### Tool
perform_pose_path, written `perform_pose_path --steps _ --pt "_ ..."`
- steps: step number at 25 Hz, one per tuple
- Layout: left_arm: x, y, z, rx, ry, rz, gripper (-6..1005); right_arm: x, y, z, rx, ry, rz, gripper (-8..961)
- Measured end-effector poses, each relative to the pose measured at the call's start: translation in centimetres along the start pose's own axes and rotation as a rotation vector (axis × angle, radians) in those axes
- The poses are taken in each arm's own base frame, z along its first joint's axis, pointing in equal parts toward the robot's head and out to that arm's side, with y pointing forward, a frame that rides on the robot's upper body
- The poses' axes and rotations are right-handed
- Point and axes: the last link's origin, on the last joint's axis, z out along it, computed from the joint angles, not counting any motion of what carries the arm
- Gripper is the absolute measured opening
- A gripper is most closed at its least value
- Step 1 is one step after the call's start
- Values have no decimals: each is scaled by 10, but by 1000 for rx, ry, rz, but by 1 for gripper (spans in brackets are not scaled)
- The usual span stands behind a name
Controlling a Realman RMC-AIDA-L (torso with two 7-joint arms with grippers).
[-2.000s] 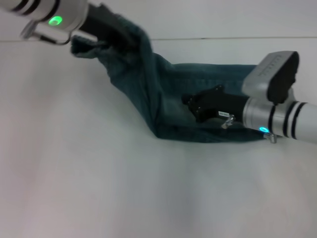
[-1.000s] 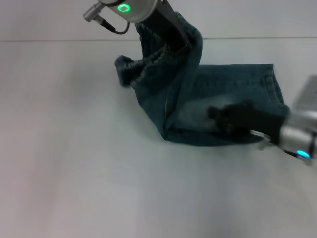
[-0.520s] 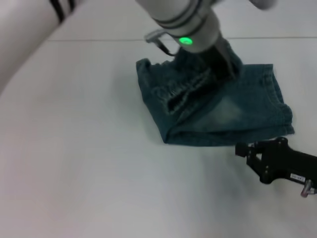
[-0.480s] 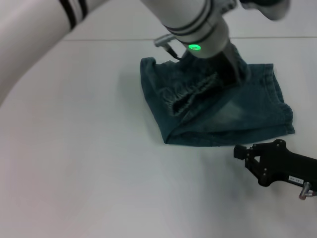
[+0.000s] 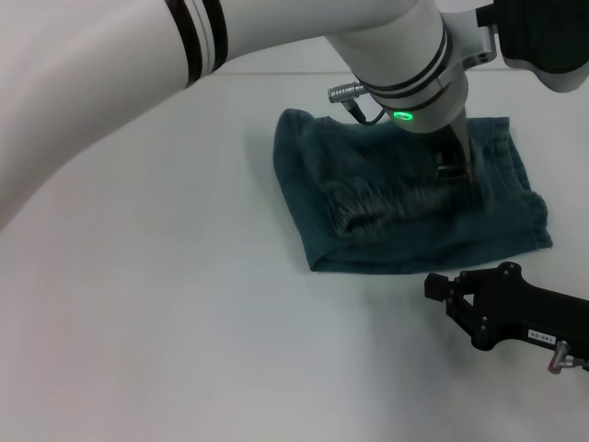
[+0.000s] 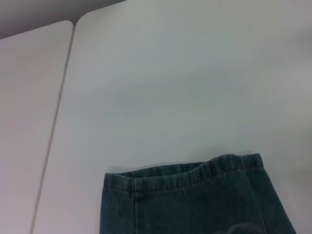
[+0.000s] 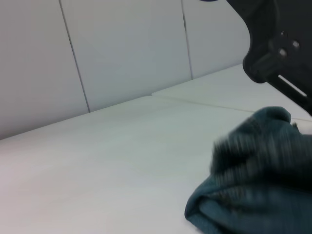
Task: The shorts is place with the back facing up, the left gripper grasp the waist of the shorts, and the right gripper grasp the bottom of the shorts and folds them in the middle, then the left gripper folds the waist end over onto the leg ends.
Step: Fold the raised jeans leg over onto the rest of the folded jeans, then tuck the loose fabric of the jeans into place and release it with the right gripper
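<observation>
Swung rightward since the earlier frame, the left tool [image 5: 448,170] now presses the waist onto the shorts [image 5: 368,241], centre-right on the bench [image 5: 166,322]; its fingers cannot be told. Right tool [image 5: 440,292] is shut, lower right. Soft, limp denim is probably best gripped at the thick waistband.

Even, soft overhead light on the white table [image 5: 184,322], faint shadows, motion-blurred shorts [image 5: 386,198].
</observation>
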Motion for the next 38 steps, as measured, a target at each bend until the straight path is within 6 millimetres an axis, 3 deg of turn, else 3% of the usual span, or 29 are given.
perform_pose_path --steps 7,12,16,22,29,32,38 --pt "-2 -1 -2 13 11 2 441 -4 1 3 -18 -9 -2 6" --pt "-19 -11 -30 88 187 -84 570 -14 5 -2 -70 -53 -6 8" --pt "-54 -15 -59 163 351 -215 704 -29 1 -12 -98 -68 -12 18" --pt "-127 0 -79 193 546 -414 910 -63 -15 -28 -94 -33 -42 73" --pt "-192 33 -76 146 723 -543 909 -103 -28 -42 -62 34 -89 137" --pt "-220 45 -73 149 775 -611 909 -131 -27 -41 -76 107 -139 230" --pt "-279 79 -78 240 904 -730 909 -163 -20 -24 -75 303 -212 435"
